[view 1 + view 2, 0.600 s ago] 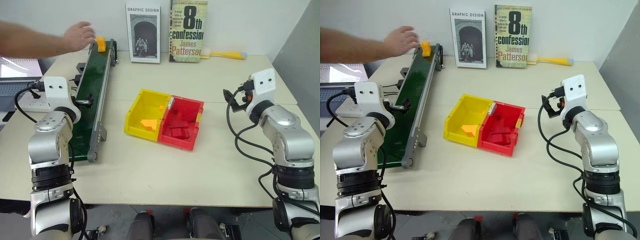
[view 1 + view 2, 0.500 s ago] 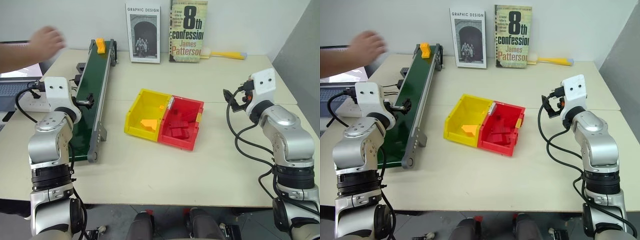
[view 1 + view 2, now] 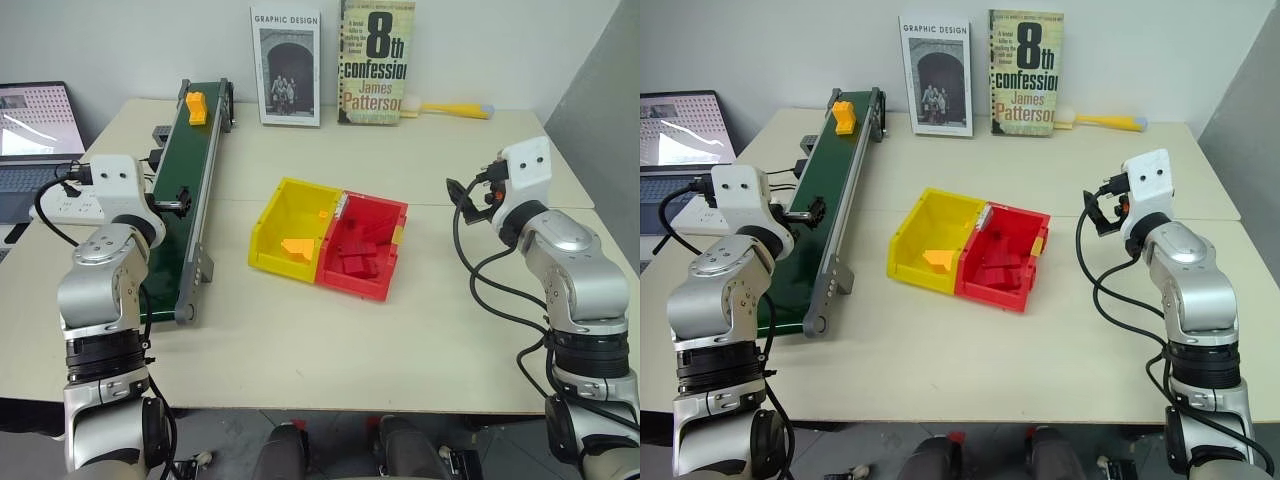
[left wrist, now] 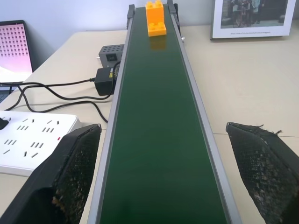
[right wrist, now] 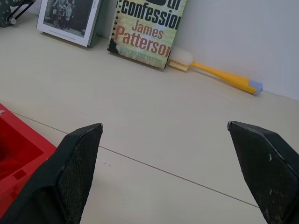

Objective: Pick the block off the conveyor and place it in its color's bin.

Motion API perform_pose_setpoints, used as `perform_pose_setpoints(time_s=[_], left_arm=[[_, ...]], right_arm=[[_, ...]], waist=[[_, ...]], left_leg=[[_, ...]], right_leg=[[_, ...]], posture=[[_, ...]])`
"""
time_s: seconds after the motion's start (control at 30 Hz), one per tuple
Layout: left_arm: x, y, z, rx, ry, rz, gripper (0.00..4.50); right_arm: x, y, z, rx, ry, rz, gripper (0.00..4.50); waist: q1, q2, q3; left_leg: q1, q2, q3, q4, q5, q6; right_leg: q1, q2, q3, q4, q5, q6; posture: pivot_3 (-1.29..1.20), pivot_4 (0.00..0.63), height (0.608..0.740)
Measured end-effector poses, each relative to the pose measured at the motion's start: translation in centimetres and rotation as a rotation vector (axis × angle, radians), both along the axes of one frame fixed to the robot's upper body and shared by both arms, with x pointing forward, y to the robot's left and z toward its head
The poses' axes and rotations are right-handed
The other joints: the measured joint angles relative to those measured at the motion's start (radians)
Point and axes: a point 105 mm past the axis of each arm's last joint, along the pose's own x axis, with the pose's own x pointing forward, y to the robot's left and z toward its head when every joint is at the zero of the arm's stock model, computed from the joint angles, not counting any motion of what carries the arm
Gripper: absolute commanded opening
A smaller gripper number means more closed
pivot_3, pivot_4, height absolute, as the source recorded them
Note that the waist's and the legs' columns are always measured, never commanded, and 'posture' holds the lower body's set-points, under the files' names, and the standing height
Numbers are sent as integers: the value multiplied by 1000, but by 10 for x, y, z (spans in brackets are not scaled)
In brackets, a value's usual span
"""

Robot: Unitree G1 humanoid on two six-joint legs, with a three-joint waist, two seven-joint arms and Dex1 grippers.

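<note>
Sitting at the far end of the long dark green conveyor belt (image 3: 190,190), the small yellow-orange plastic brick (image 4: 155,17) lies well ahead of the left gripper (image 4: 163,175), whose fingers stand wide apart and empty. The right gripper (image 5: 173,172) is also wide open, above the beige table (image 3: 420,300).

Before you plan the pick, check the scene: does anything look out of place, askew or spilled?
Only the bins: the joined yellow bin and red bin sit askew to the table edges. The block stands upright on the conveyor; nothing spilled.
</note>
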Motion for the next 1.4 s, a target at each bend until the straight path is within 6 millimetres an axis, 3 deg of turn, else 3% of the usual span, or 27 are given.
perform_pose_setpoints(time_s=[0.13,0.33,0.47,0.57,0.73,1.4], left_arm=[[0,1,1,-10,-13,16,4461],[4,-5,4,-24,-44,3,4461],[6,-6,5,-24,-45,4,4461],[7,-4,2,-27,-32,16,4461],[7,-3,1,-27,-28,21,4461],[12,-2,-7,-40,6,25,4461]], right_arm=[[3,2,7,-22,-7,37,4500],[-9,61,53,-17,-65,465,4500],[-37,99,47,2,48,799,4500],[-57,111,43,-12,109,943,4500],[-67,116,43,-32,132,995,4500],[-76,119,44,-51,130,1002,4500]], waist=[[0,0,0],[-2,0,0],[-1,0,0],[0,0,0],[0,0,0],[1,0,0]], left_leg=[[0,0,0,0,0,0],[1,0,-1,-1,-1,1],[0,0,-2,0,-1,1],[0,0,-2,0,-1,2],[0,0,-2,0,-1,1],[0,0,-2,0,-1,1]], right_leg=[[0,0,0,0,0,0],[0,1,-2,-1,0,0],[0,0,-2,-1,0,0],[1,-1,-2,-1,0,0],[1,-1,-2,-1,0,0],[1,-1,-2,-1,0,0]], posture=[[0,150,740],[0,150,740],[0,150,740],[0,150,740],[0,150,740],[0,150,740]])
